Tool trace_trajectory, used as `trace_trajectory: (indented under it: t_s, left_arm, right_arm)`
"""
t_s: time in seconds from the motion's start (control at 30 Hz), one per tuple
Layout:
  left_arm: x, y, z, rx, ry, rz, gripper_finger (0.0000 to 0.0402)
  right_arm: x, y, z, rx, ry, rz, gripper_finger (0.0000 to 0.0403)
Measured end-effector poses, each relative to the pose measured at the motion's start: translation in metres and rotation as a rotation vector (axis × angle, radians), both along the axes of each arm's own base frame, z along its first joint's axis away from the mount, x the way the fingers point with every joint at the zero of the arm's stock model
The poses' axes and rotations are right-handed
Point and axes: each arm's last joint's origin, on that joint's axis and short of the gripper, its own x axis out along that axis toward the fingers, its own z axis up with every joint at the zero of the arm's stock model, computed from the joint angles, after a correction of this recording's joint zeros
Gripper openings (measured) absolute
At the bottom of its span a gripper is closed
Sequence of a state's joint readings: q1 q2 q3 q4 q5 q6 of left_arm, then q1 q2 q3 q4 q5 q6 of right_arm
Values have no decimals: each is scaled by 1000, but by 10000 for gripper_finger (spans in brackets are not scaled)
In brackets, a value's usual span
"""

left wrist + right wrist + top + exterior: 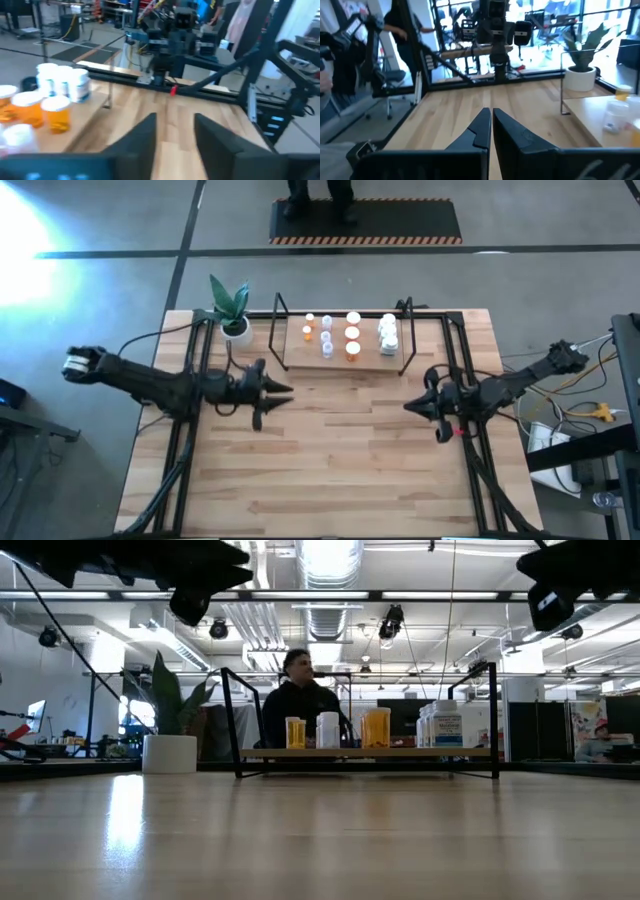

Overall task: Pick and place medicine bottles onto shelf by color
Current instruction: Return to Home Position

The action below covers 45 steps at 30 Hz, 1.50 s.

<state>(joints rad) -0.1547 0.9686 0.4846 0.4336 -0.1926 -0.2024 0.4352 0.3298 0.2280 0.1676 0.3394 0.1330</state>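
The shelf [345, 345] stands at the table's far middle, a pale board inside black wire rails. Medicine bottles stand on it: orange ones [352, 350] and clear ones [327, 350] toward its left and middle, white ones [388, 335] at its right. In the left wrist view the orange bottles [56, 112] and white ones [65, 80] show at the side. My left gripper [285, 390] hangs level over the table left of centre, open with nothing between its fingers [175, 132]. My right gripper [410, 406] hangs level right of centre, shut and empty [491, 125]. The two point toward each other.
A white pot with a green plant [237, 328] stands left of the shelf. A person [298, 705] is behind the table's far edge, on a mat [365, 220]. Bare wood lies between the two grippers and toward the near edge [330, 480].
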Motion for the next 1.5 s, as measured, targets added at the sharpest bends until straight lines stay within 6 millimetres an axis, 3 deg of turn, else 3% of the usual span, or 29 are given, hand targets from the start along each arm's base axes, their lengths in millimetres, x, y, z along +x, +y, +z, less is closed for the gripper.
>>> trace_trajectory:
  t_s: [0.17,0.37,0.6,1.0,1.27,1.5]
  left_arm:
    - [-12,31,6,-3,15,34,13]
    - [-33,57,5,14,100,110,2]
    - [-58,68,-1,60,65,153,0]
    - [-100,65,-57,44,-39,139,0]
    - [-120,55,-66,73,-241,87,0]
    - [-112,52,-75,34,-185,89,0]
  right_arm:
    - [-11,-7,-14,29,-54,-17,8]
    - [-17,-10,-31,67,-92,-15,8]
    - [-21,-12,-46,55,-109,-21,8]
    - [-20,-13,-49,69,-74,-35,8]
    - [-20,-12,-50,90,-64,-34,8]
    - [-20,-13,-51,113,-56,-45,8]
